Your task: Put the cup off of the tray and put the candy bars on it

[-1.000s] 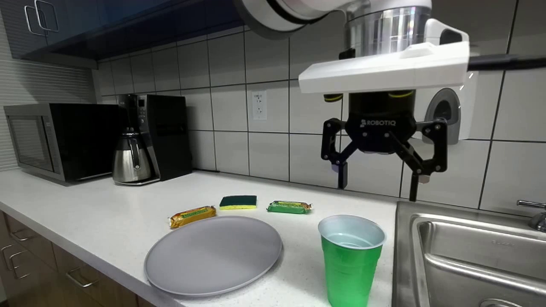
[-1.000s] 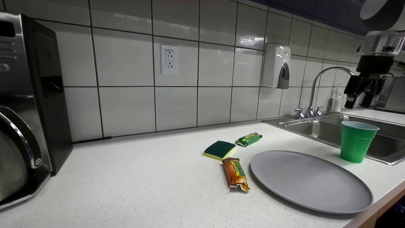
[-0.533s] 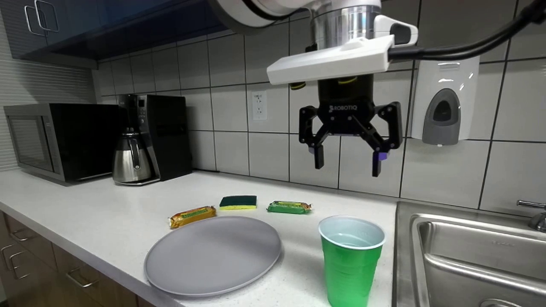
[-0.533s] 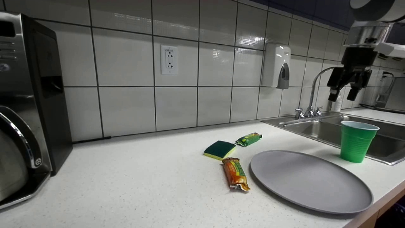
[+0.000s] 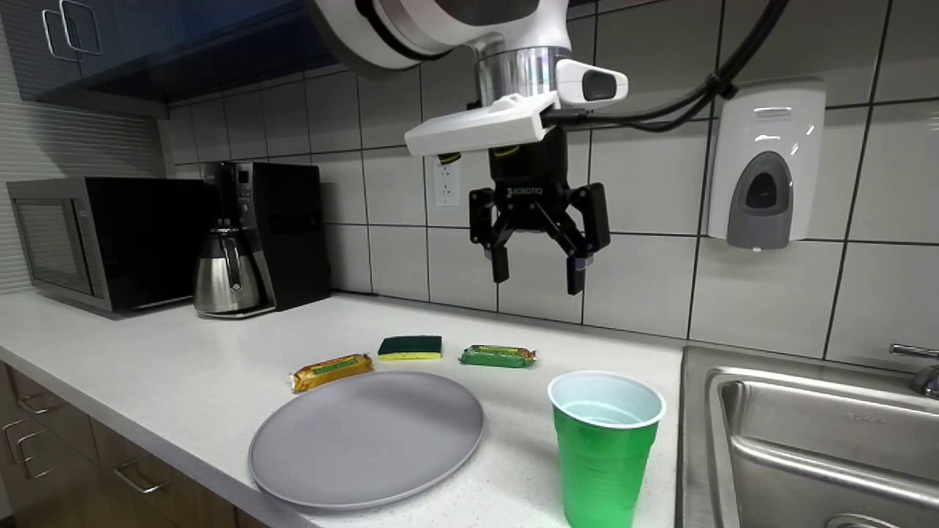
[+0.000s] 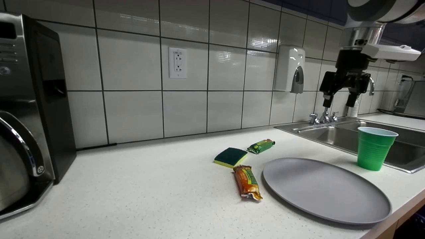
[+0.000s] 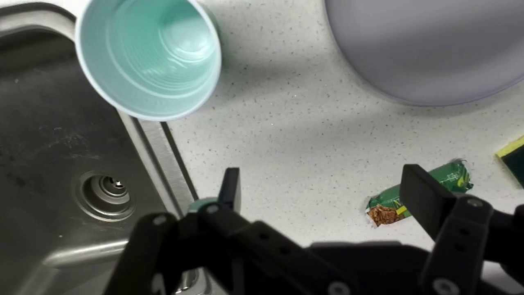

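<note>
Cup (image 7: 147, 61) and tray (image 7: 430, 47) are cut off in the wrist view.

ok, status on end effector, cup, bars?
End effector open above counter. Cup upright, off tray. Gold bar and green bar on counter, not tray. Sponge between them, may crowd grasp.

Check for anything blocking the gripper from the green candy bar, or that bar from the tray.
Nothing visible blocks either stretch. The open gripper hangs higher than the green candy bar, with no object between. The sponge lies to one side, off the bar's straight line to the tray.
</note>
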Motion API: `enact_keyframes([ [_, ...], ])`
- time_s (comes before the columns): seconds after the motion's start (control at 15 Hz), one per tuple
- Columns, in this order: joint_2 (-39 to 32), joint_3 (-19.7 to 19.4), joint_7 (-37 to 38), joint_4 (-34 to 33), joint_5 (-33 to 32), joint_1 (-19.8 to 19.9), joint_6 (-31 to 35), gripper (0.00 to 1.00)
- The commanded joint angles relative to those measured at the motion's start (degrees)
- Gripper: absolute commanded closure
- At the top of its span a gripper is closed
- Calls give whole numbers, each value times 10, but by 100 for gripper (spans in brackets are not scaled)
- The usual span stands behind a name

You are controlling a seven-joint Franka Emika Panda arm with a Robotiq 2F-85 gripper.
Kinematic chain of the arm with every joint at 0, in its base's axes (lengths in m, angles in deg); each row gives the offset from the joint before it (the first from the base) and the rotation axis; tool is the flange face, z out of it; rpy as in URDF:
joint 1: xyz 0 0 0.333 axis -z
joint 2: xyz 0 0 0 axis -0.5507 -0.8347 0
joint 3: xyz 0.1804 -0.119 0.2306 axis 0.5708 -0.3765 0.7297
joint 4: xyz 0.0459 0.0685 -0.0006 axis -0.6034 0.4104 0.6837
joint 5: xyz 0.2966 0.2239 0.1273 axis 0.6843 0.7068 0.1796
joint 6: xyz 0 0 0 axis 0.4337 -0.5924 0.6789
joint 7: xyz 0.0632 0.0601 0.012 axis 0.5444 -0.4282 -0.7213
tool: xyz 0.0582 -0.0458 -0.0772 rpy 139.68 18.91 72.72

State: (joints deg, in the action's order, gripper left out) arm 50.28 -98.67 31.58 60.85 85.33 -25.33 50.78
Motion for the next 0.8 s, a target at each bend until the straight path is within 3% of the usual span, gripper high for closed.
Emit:
enact_keyframes([
  [0.0,-7,24,73,-13,-13,-10,-19,0],
  [0.33,-25,55,154,-23,-12,-34,-17,0],
  [0.73,-25,59,149,-13,2,-45,-3,0],
])
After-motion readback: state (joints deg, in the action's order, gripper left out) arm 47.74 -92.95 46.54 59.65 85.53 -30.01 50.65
